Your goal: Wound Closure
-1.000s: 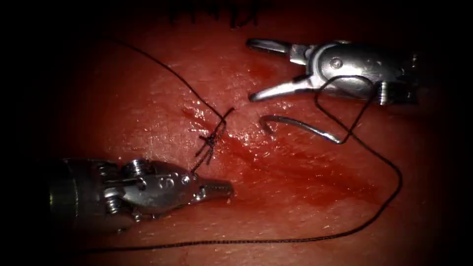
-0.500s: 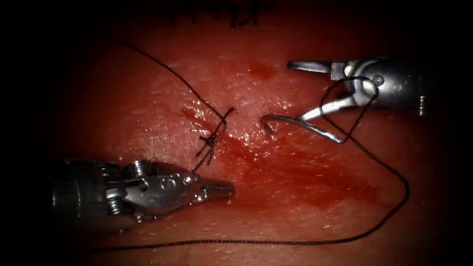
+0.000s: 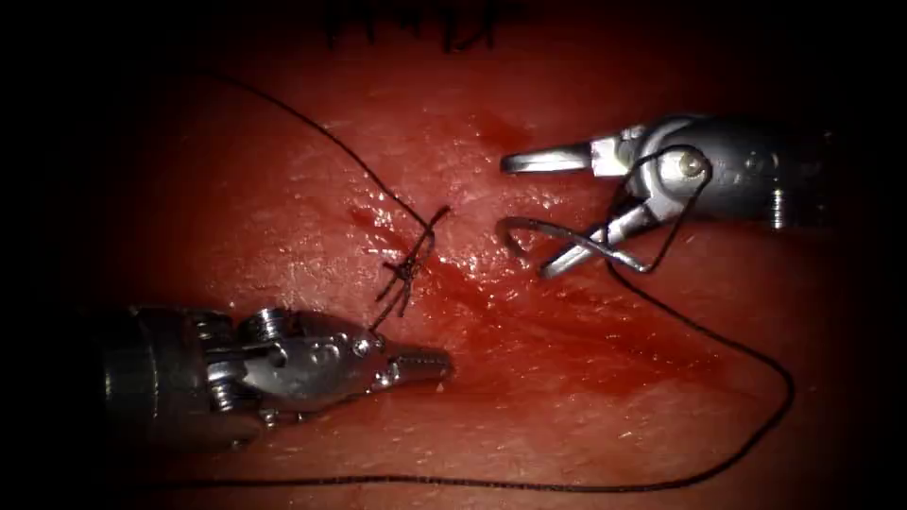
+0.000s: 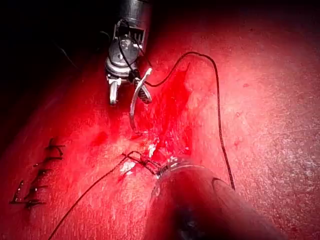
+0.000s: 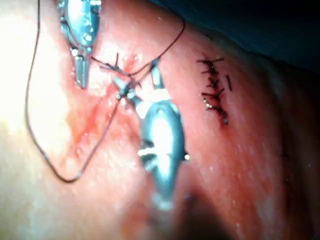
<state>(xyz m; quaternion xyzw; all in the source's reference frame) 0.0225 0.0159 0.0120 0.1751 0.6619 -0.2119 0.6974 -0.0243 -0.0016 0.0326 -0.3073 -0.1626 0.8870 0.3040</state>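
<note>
The curved needle lies flat on the tissue, just right of the knotted stitch on the cut. My right tool is open, one jaw above the needle and the other crossing its mid-curve; it grips nothing. Thread runs from the needle's tail, loops over the right tool's wrist and sweeps along the bottom. My left tool rests shut below the knot with nothing seen in its jaws. The left wrist view has the open right tool over the needle. In the right wrist view, the right tool spreads near the knot.
A row of older dark stitches sits at the far edge, also seen as stitches and stitches. Red fluid pools along the cut right of the knot. A long thread strand leads up and left from the knot.
My right tool came down and left with open jaws until they straddle the needle. The thread loop at the right slid slightly lower. The left tool and needle stayed put.
</note>
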